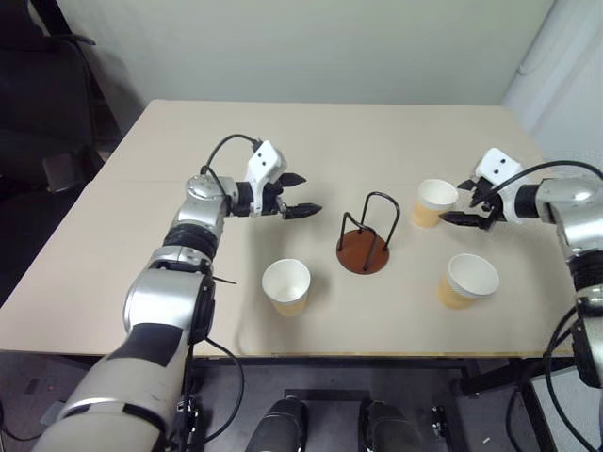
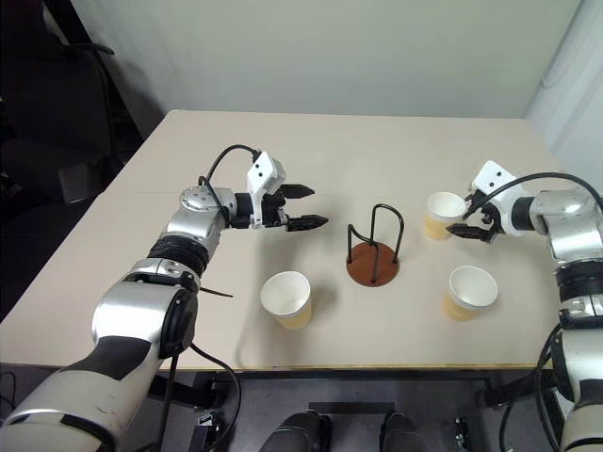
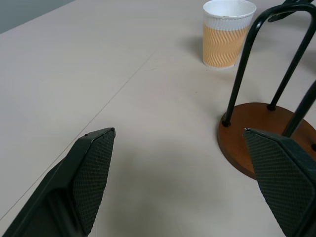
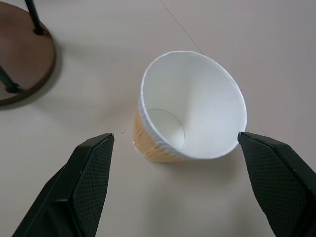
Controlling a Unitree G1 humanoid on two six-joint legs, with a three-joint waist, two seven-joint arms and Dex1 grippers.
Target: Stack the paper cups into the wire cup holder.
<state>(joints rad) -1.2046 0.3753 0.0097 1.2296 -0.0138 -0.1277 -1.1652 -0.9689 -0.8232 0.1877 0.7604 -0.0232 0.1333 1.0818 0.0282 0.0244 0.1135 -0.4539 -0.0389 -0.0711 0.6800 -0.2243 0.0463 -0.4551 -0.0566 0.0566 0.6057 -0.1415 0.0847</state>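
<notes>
Head views: three paper cups and the wire cup holder stand on the worktop. Right wrist view: one upright cup between the released jaws of the right gripper. Left wrist view: left gripper jaws released, the holder's base beside one jaw.

My view is evenly lit from overhead — soft shadows pool under the paper cups on the table; no glare, my near fingertips slightly soft.
</notes>
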